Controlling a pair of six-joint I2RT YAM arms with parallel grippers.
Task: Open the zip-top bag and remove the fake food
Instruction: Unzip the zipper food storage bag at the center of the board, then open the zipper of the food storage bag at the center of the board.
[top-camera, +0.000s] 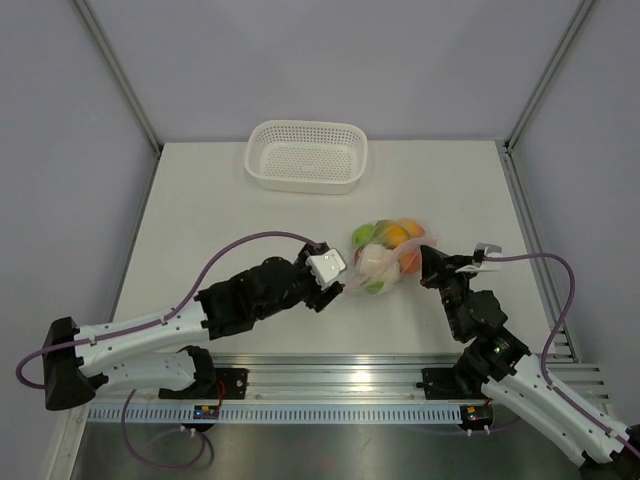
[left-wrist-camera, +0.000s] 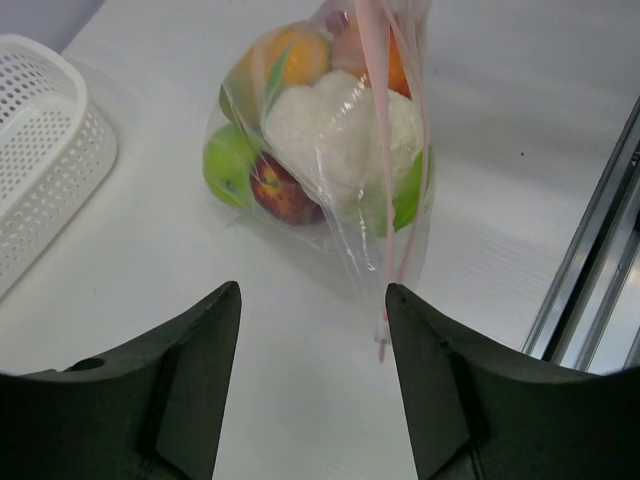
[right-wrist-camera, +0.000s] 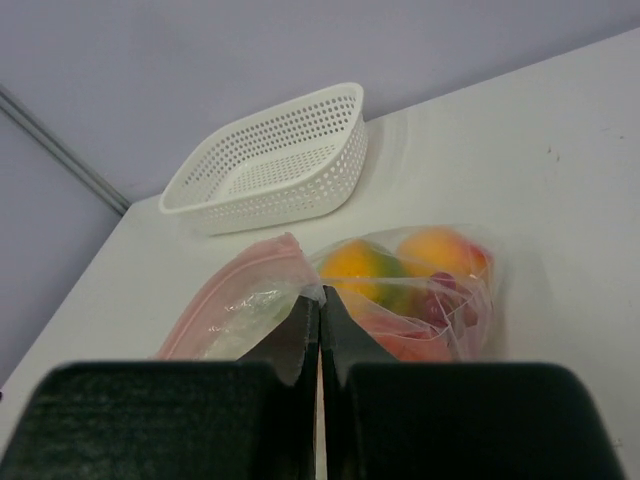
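Clear pink-zipped bag (left-wrist-camera: 340, 190), white perforated basket (top-camera: 305, 181)

The clear bag (top-camera: 388, 256) with a pink zip strip lies bulging on the table (top-camera: 200, 200). It holds fake food (left-wrist-camera: 340, 125): white cauliflower, green apple, orange and dark red fruit.

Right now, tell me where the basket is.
Top view: the basket sits at the table's far edge, about centre, beyond the bag and apart from it.

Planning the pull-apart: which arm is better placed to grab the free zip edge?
Left: the left end effector is open with the pink zip strip close to its fingers; the right end effector is shut on the zip-top bag.
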